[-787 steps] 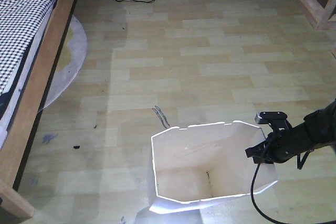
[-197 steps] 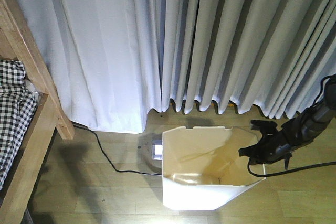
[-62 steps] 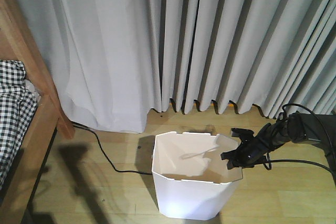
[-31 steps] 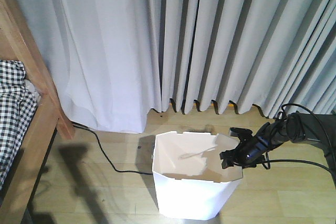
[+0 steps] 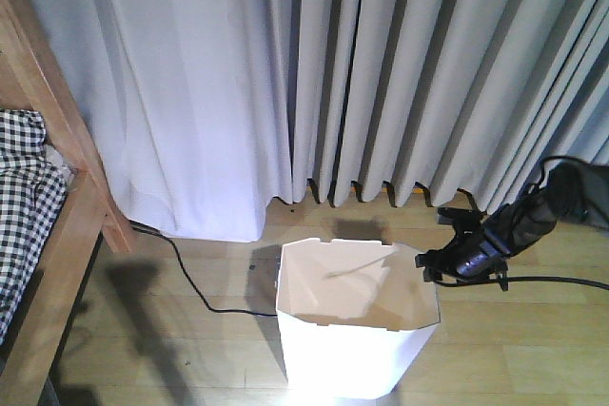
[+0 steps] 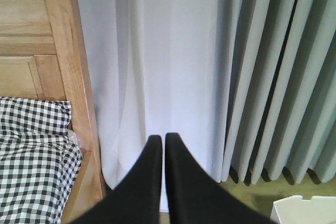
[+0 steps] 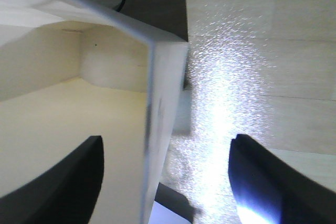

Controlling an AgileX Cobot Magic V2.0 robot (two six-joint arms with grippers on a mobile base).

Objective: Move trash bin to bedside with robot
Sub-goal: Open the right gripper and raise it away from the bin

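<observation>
- pale grey pleated curtain (image 5: 381, 73) fills the back
- light brown wooden bed frame with black-and-white checked bedding (image 5: 38, 206) at left edge
- white tapered plastic trash bin (image 5: 354, 322) upright on wood floor, near bed, below curtain
- black right gripper (image 5: 445, 259) jaws apart, straddling the bin's right rim
- black left gripper (image 6: 158, 145) fingers together, nothing held

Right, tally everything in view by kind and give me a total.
Trash bin: 1
Bed: 1
Curtain: 1
Floor cable: 1
Grippers: 2, the left gripper and the right gripper
Total: 6
</observation>
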